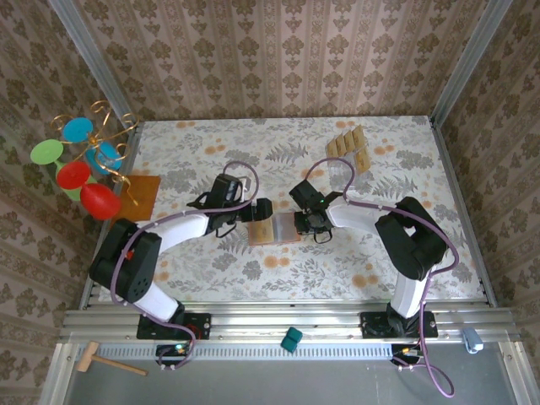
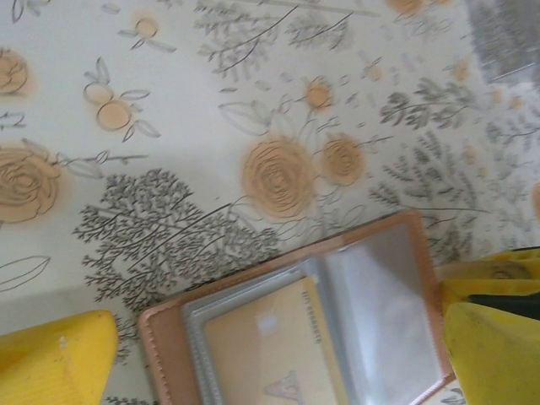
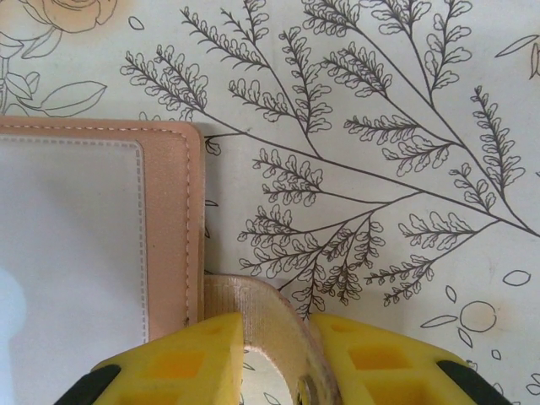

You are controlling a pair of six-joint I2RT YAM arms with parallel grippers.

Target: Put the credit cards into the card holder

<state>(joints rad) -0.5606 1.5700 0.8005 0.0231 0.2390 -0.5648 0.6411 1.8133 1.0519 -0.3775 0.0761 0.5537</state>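
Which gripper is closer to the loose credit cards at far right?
Right. The right gripper sits near-left of the credit cards; the left gripper sits farther left, past the card holder.

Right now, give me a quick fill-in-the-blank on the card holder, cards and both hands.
1. The card holder lies unfolded, one ___ already tucked inside.
2. The right hand has the holder's ___ between its fingers.
3. The loose credit cards sit toward the far ___ of the table.
4. The left hand stands wide ___.
Missing: card; strap; right; open.
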